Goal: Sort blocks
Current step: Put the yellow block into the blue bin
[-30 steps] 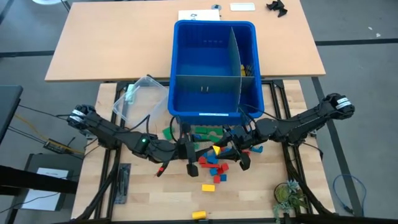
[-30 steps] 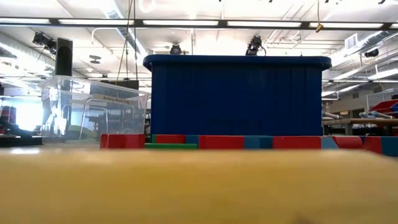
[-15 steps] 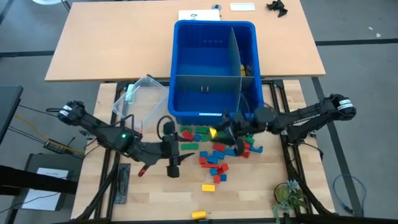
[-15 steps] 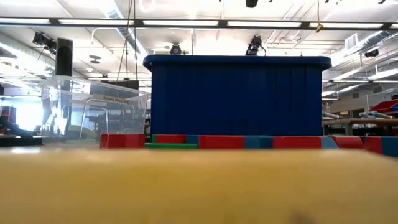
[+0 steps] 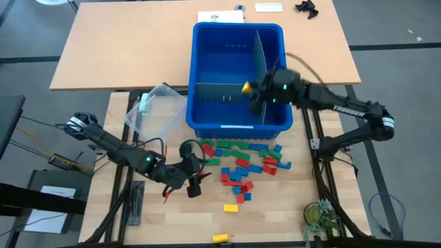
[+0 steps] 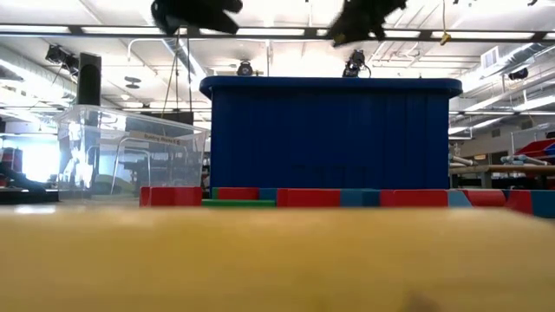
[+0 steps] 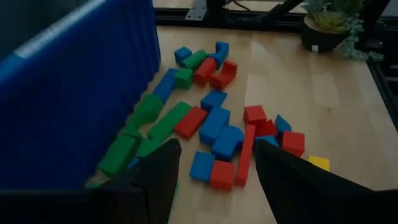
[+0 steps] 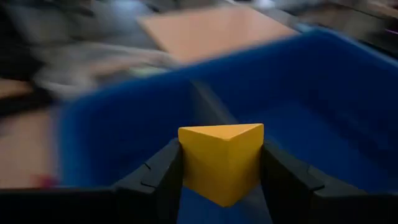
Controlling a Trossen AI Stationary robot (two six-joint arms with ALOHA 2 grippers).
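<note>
Blocks (image 5: 241, 165) in red, blue, green and yellow lie scattered on the wooden table (image 5: 303, 200) just off the six o'clock side of the large blue bin (image 5: 238, 76), with one yellow block (image 5: 231, 207) lying apart toward six o'clock and another (image 5: 220, 238) at the table's near edge. One yellow wedge-shaped block (image 8: 221, 162) is clamped between the fingers (image 8: 161, 177) of the right gripper (image 5: 249, 91), which hangs over the bin's interior, at the divider (image 5: 260, 65) near its centre. The left gripper (image 5: 195, 180) is held well above the table at about eight o'clock from the pile of blocks, its fingers (image 7: 155, 177) apart with nothing between them; its wrist view looks along the bin's blue wall over the scattered blocks. A small clear plastic tub (image 5: 155, 107) rests at the bin's nine o'clock side, and a small potted plant (image 5: 320, 217) stands at the table's five o'clock corner.
</note>
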